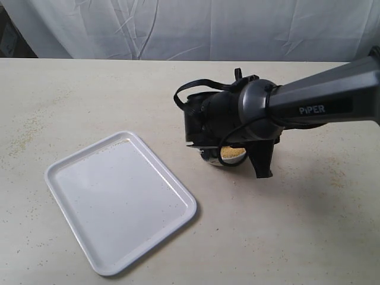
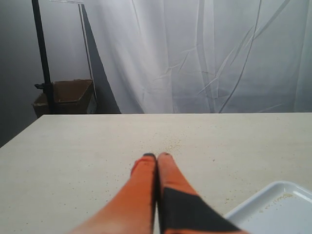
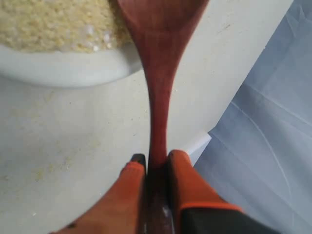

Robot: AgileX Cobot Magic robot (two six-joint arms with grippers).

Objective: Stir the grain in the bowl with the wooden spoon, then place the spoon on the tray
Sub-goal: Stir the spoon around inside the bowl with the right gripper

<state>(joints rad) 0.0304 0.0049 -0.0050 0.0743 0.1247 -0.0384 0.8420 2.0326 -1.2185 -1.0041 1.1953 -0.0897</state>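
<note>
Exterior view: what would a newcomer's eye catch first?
The right arm fills the exterior view's right side, hiding most of the bowl of grain. Its end effector clamps the wooden spoon by the handle, head at the bowl's rim. The white tray lies to the bowl's left, without the spoon.

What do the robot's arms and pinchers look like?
The right arm is a smooth dark grey tube with white PiPER lettering and looping black cables. The left gripper and right gripper have slim orange fingers with black tips and patches.
</note>
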